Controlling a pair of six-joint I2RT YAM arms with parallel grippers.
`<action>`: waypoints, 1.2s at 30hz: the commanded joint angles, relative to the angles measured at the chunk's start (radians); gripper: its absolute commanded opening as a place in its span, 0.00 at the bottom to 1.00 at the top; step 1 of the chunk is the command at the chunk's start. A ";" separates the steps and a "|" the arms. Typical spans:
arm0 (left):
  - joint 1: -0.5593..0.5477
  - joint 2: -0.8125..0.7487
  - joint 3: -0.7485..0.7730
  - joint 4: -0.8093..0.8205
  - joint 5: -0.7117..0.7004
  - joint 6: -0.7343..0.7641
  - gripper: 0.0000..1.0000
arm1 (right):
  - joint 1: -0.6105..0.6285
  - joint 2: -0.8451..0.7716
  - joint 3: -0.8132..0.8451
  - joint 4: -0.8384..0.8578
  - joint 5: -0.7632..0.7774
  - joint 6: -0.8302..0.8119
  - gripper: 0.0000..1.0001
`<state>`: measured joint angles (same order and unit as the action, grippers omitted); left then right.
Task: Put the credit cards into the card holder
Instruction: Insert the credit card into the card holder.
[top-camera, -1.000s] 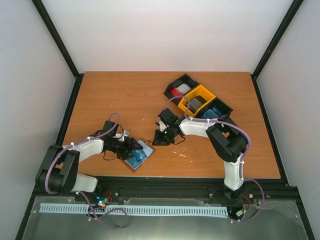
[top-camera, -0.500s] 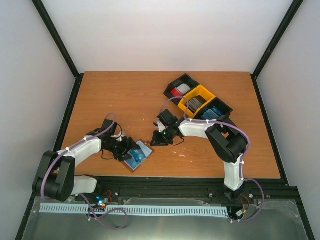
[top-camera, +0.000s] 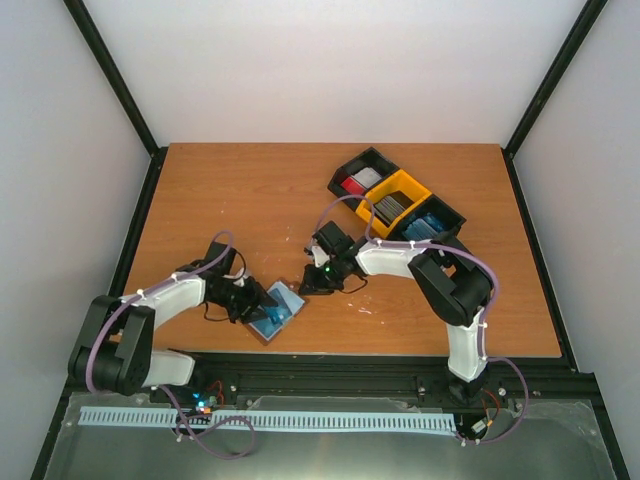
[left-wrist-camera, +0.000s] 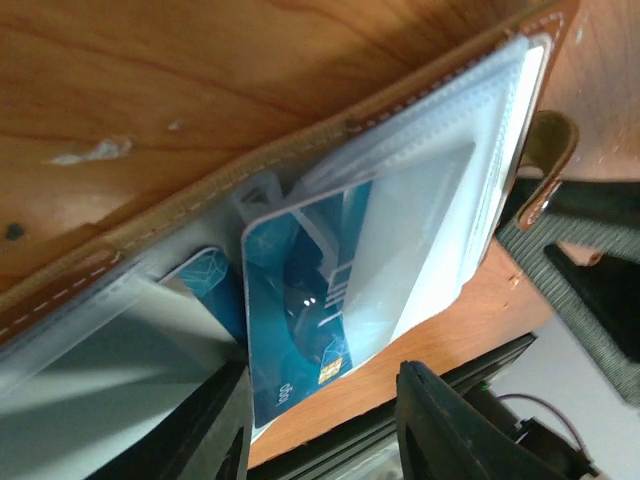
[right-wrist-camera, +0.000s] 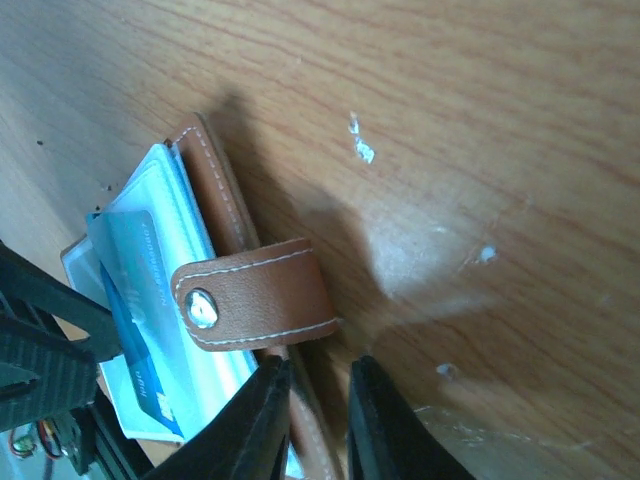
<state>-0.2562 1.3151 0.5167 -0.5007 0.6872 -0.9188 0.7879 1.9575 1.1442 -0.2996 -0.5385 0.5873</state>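
Note:
The brown leather card holder (top-camera: 290, 297) lies open near the table's front edge, its pale sleeves up. A blue credit card (left-wrist-camera: 310, 300) sits partly inside a clear sleeve, and a second blue card (left-wrist-camera: 212, 278) shows in the sleeve beside it. My left gripper (left-wrist-camera: 320, 430) is open, its fingers on either side of the card's outer end without pinching it. In the top view the left gripper (top-camera: 255, 304) is at the holder's left side. My right gripper (right-wrist-camera: 318, 430) is nearly shut on the holder's leather edge (right-wrist-camera: 215, 190), just below the tab clasp (right-wrist-camera: 255, 295).
A black-and-yellow three-compartment tray (top-camera: 404, 175) stands at the back right, with red/white cards (top-camera: 358, 181), grey cards (top-camera: 390, 207) and blue cards (top-camera: 424, 226). The black frame rail runs just beyond the holder at the table's front edge (top-camera: 330, 356).
My left gripper has barely shifted, leaving the blue card in the sleeve. My right gripper has shifted slightly left, towards the holder.

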 joint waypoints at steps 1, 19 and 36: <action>-0.013 0.039 0.005 0.048 0.007 -0.013 0.35 | 0.032 0.070 -0.036 -0.094 0.033 -0.024 0.15; -0.035 0.110 0.035 0.153 0.019 -0.003 0.25 | 0.038 0.077 -0.034 -0.110 0.035 -0.035 0.12; -0.035 0.080 0.020 0.134 0.053 0.041 0.34 | 0.038 0.073 -0.031 -0.106 0.063 -0.017 0.13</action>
<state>-0.2829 1.3731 0.5266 -0.3752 0.7254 -0.9035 0.8013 1.9694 1.1454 -0.2993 -0.5568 0.5655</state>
